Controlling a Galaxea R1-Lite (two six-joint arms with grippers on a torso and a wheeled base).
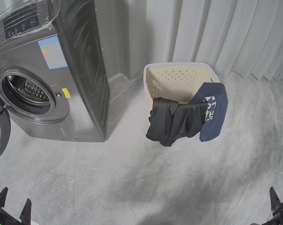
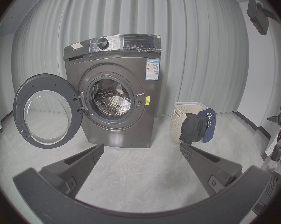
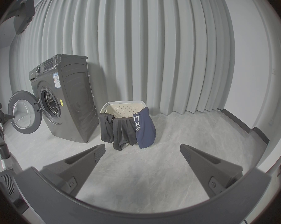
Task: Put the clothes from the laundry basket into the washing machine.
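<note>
While left gripper (image 2: 140,144) and right gripper (image 3: 142,145) gape empty | perforated basket (image 1: 176,78) | limp clothes (image 1: 179,119), seemingly jersey, overhang

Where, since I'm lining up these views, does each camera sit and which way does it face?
Head view: on the head, looking down at washing machine and laundry basket; left gripper and right gripper at the bottom corners.
Left wrist view: on that wrist, facing the machine's open door; own open fingers in front.
Right wrist view: on that wrist, facing basket and curtain; own open fingers in front.
Shared: all show machine and basket.
</note>
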